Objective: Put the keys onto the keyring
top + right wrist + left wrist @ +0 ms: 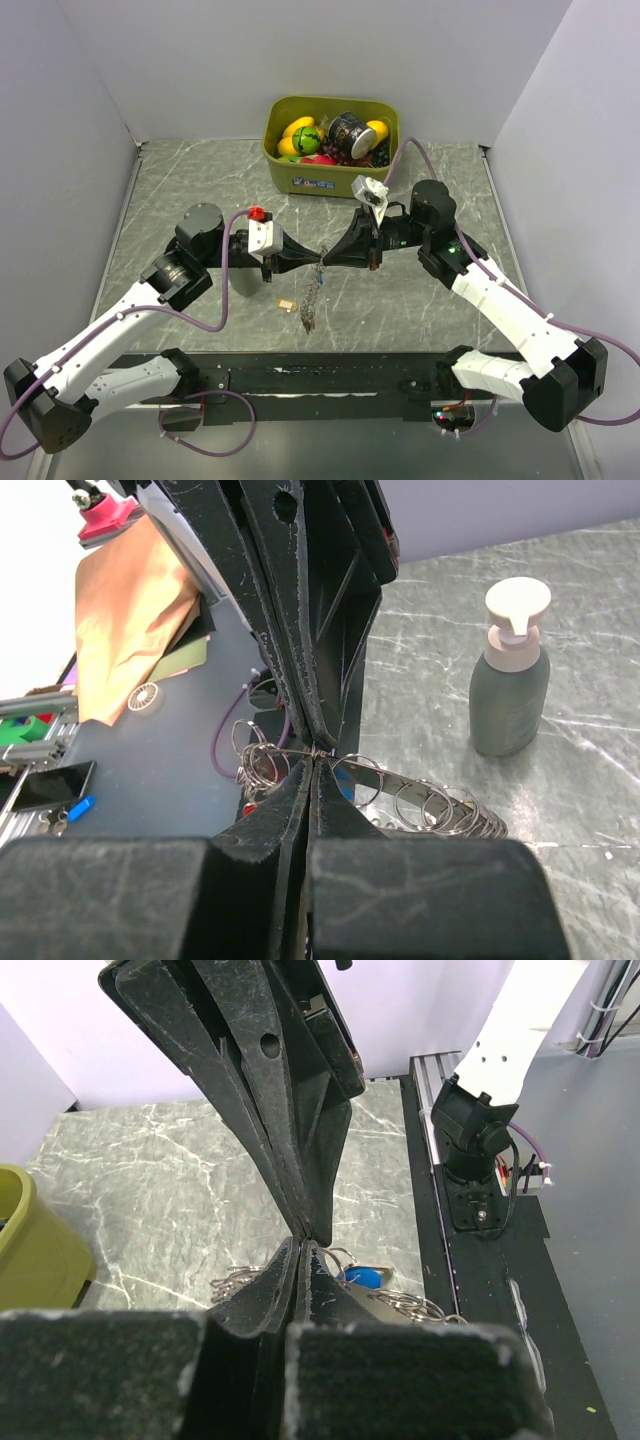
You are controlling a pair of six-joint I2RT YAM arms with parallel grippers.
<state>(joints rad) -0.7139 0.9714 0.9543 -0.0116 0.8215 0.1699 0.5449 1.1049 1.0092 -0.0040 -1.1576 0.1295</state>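
Top view: left gripper (pixel 312 261) and right gripper (pixel 334 258) meet tip to tip above counter (pixel 430 310). Both closed, pinching top of keyring (pixel 312 298). Keyring hangs slack, long axis vertical, running from tips down toward counter. Yellow key (pixel 287 303) lies flat just left of it, apart. Bin (pixel 300 172) well behind.

Left wrist view: jaws shut. Blue key (pixel 362 1277) among rings just below tips.

Right wrist view: jaws shut on thin wire of keyring (pixel 355 778). Rings trail off right. Bottle (pixel 512 685) stands upright beyond.
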